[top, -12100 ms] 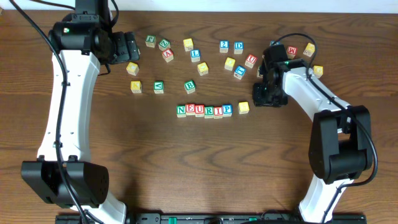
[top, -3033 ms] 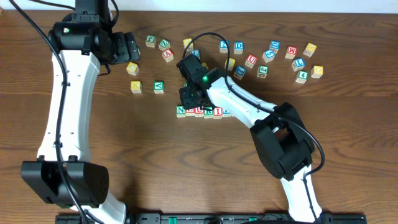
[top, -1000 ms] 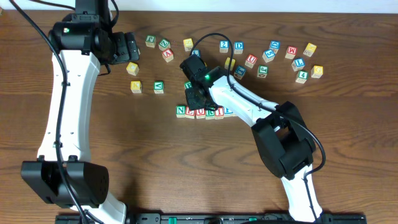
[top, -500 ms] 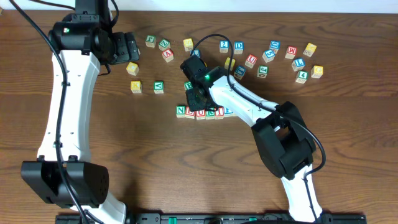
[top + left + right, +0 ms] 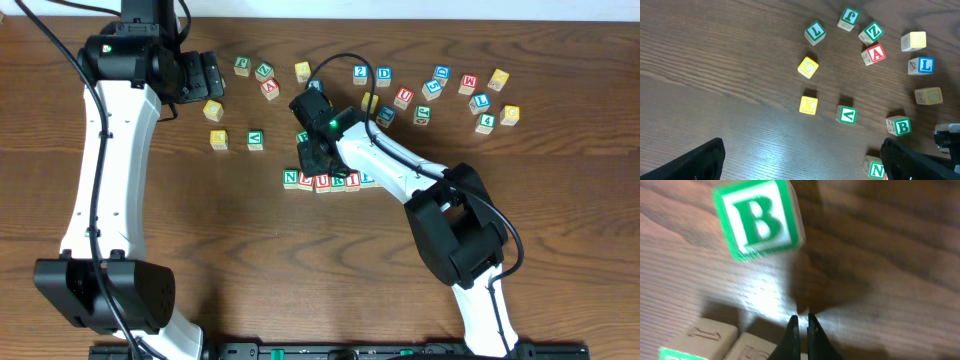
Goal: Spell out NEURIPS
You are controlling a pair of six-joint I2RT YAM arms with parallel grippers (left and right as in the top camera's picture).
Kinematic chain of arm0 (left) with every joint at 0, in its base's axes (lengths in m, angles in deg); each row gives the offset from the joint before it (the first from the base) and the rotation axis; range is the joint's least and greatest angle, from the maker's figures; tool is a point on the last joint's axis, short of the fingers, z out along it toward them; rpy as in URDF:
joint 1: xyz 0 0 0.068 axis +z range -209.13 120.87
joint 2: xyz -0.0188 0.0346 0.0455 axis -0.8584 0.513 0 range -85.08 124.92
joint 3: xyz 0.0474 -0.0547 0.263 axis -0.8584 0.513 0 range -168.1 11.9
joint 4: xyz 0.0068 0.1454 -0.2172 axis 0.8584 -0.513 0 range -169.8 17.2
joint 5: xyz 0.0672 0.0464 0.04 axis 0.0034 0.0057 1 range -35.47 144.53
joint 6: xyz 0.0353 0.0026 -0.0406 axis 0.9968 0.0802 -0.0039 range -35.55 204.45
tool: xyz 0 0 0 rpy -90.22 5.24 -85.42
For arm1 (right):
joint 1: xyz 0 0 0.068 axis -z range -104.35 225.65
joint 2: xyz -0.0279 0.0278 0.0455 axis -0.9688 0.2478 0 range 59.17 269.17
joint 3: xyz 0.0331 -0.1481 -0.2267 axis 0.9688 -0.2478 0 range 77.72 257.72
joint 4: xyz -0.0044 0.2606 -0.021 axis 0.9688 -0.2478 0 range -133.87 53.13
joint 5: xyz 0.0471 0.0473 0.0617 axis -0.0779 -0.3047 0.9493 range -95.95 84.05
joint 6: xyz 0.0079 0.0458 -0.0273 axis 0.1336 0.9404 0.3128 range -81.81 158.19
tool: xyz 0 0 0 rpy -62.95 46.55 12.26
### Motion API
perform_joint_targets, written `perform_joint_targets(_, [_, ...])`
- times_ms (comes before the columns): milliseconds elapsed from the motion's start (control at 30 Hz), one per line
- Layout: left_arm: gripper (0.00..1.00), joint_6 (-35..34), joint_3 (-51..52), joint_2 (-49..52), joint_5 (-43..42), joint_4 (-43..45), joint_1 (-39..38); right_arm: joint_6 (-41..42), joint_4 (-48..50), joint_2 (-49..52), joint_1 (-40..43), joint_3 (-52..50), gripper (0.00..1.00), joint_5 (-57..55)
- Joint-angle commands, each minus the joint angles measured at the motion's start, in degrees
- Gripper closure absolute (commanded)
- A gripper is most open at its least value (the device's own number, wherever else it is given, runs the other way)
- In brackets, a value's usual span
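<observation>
The right pincer (image 5: 801,322) is shut on nothing, tips low beside the row of letter blocks (image 5: 322,183) at the middle of the table (image 5: 250,260), probably so its 2 fingers (image 5: 793,340) serve as 1 blunt poker for straightening the word. A green B block (image 5: 757,225) lies just beyond; the left pincer (image 5: 212,75) hangs wide open, well clear of the row.
</observation>
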Motion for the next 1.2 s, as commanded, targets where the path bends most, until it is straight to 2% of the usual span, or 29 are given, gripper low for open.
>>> perform_joint_targets(0, [0.02, -0.9, 0.3, 0.7, 0.0, 0.1, 0.2, -2.1, 0.6, 0.7, 0.5, 1.9, 0.95, 0.2])
perform_joint_targets(500, [0.02, -0.9, 0.3, 0.7, 0.0, 0.1, 0.2, -2.5, 1.9, 1.1, -2.8, 2.1, 0.93, 2.1])
perform_joint_targets(1167, [0.02, -0.9, 0.3, 0.7, 0.0, 0.1, 0.2, -8.7, -0.2, 1.1, -3.3, 2.0, 0.97, 2.1])
